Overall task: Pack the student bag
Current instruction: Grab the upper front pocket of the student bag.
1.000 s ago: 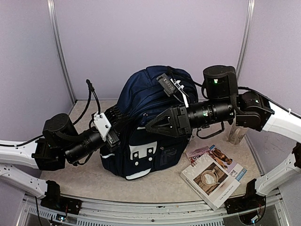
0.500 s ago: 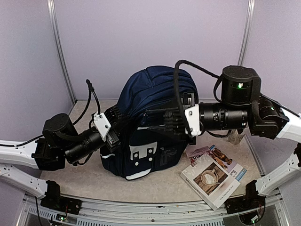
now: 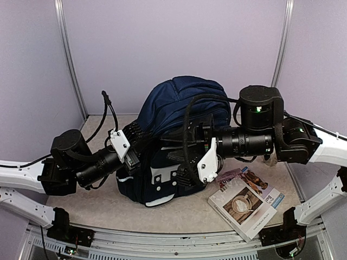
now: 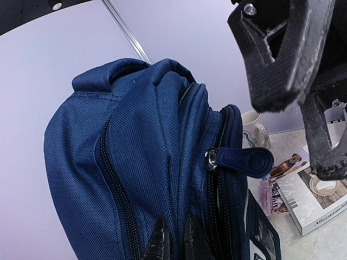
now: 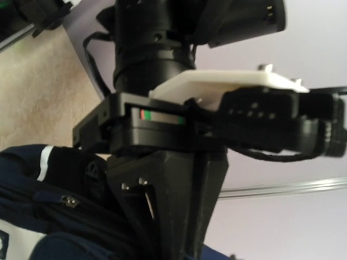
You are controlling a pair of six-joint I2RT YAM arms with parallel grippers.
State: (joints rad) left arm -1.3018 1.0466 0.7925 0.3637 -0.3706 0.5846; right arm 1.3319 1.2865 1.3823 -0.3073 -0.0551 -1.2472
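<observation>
Here, left claw on student bag.

Both arms same build: white links, black drum joints. Right arm had a green LED lit on its drum, centre-right of top view. Each wrist had a white plate, with black cables looping off. Left wrist view: right fingers were black ribbed print with triangular cutouts, silver screw upper right. Left fingers were two dark tips at the bottom edge. Right wrist view: red/green mark on a black block, small screws below it.
</observation>
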